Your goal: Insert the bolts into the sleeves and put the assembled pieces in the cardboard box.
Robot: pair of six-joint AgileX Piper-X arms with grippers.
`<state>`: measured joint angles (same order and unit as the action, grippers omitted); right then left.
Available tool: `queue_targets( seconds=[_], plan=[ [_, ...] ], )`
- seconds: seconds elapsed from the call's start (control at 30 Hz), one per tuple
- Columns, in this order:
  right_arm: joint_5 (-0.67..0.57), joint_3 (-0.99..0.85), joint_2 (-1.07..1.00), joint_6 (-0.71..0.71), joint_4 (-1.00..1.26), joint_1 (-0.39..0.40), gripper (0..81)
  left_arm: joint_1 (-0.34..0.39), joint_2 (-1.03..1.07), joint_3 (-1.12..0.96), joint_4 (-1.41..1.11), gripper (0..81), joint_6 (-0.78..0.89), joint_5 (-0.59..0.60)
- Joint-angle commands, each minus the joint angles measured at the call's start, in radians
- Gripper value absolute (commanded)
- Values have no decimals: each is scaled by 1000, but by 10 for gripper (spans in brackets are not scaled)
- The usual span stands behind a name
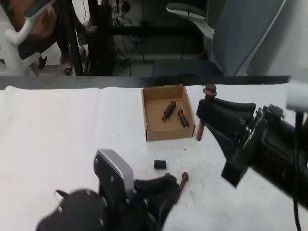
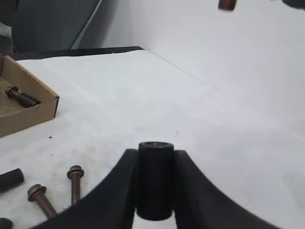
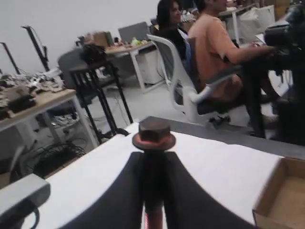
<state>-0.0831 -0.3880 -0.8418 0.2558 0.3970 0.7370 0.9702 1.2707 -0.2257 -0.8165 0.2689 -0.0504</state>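
Note:
My right gripper [image 3: 153,163] is shut on a rusty bolt [image 3: 153,136], head up, held above the cloth just right of the cardboard box [image 1: 169,131]. In the high view that bolt [image 1: 202,113] hangs from the right gripper [image 1: 202,109] beside the box wall. My left gripper [image 2: 155,158] is shut on an upright black sleeve [image 2: 155,183], low over the near part of the bench. Two assembled pieces [image 1: 169,110] [image 1: 183,118] lie in the box. Two loose bolts [image 2: 75,182] [image 2: 40,198] and a loose sleeve [image 2: 9,180] lie beside the left gripper [image 1: 169,182].
White cloth [image 1: 57,134] covers the bench, with wide bare stretches on the left. A loose black sleeve [image 1: 160,164] lies in front of the box, a bolt [image 1: 184,179] near it. Chairs and desk legs stand behind the far edge.

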Motion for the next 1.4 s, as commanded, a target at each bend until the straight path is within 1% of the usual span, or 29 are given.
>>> queue_targets(
  seconds=[0.0,0.07,0.13,0.2,0.33,0.53,0.8,0.87,1.0,1.27,1.37],
  plan=[
    [41,12,-3,21,34,67,4,32,28,-1,-89,17,1,-60],
    [45,13,-22,18,34,103,4,32,38,-1,-117,17,1,-60],
    [73,13,-44,3,34,132,4,28,39,-4,-136,17,1,-60],
    [90,15,-61,-2,34,148,4,29,39,-3,-169,17,1,-60],
    [102,15,-90,-2,34,162,4,29,39,-6,-222,17,1,-60],
    [111,17,-94,-2,26,181,4,29,39,-6,-220,17,1,-53],
    [128,17,-94,-4,-24,181,4,29,39,-6,-220,17,1,-53],
    [132,17,-94,-35,-34,181,4,29,39,-6,-220,17,1,-53],
    [160,17,-94,-80,-24,181,4,29,39,-6,-220,17,1,-29],
    [160,17,-94,-81,-13,181,4,29,39,-6,-220,17,1,-29],
    [163,17,-94,-84,16,178,4,29,39,-6,-220,17,1,0]
  ],
)
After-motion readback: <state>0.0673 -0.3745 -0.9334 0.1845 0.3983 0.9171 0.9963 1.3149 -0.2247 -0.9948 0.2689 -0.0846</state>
